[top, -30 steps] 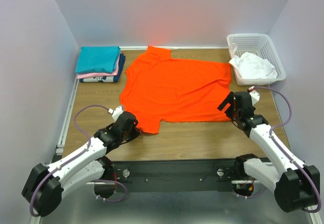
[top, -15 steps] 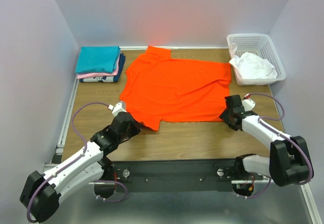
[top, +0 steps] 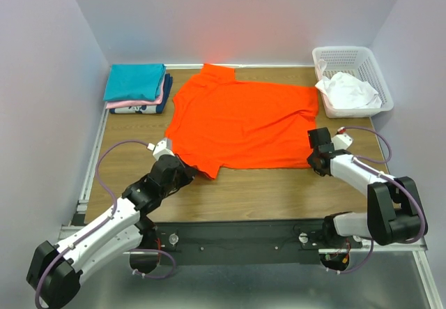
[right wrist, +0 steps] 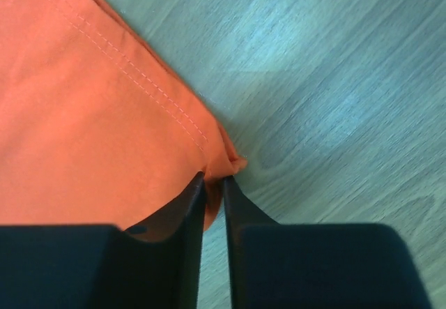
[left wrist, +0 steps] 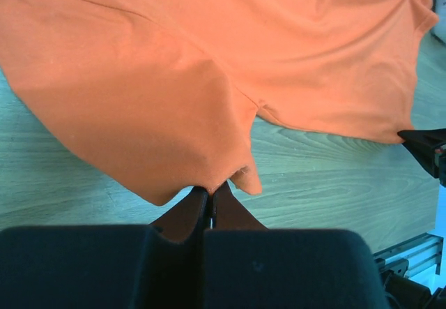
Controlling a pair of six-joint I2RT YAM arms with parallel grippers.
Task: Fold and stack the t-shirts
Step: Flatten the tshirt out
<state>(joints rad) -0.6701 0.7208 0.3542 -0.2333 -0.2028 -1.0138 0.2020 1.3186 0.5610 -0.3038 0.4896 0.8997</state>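
Left arm: laid low over the near-left part of the table (top: 265,187), folded with the elbow out at the near left, forearm directed forward and to the right, wrist tilted down toward the cloth.
Left gripper (top: 189,173) (left wrist: 210,194): fingers are pressed together with no gap; the edge of the orange shirt's near sleeve is pinched at the tips, and the cloth is puckered there.
Right arm: sharply folded, elbow at the near right, forearm held low and directed left toward the shirt's near-right corner.
Right gripper (top: 313,160) (right wrist: 213,182): fingers are brought almost together, only a narrow slit being seen; the stitched hem corner is caught at the tips and bunched against the wood.
Orange shirt (top: 244,121) (left wrist: 209,65) (right wrist: 83,114): spread flat across the middle of the table, sleeves to the left, hem to the right; both near corners are held, the rest lies on the wood.
Stack (top: 136,89): folded shirts at the far-left corner, teal on top, pink, navy and white beneath; set near the orange shirt's left edge but apart from it.
Basket (top: 348,54): white lattice, placed at the far right, just beside the hem's far end and beyond the right gripper.
White cloth (top: 348,91): crumpled in the basket, lying inside its near rim.
Obstruction: none of these items is touched by either arm; only the orange shirt is contacted.
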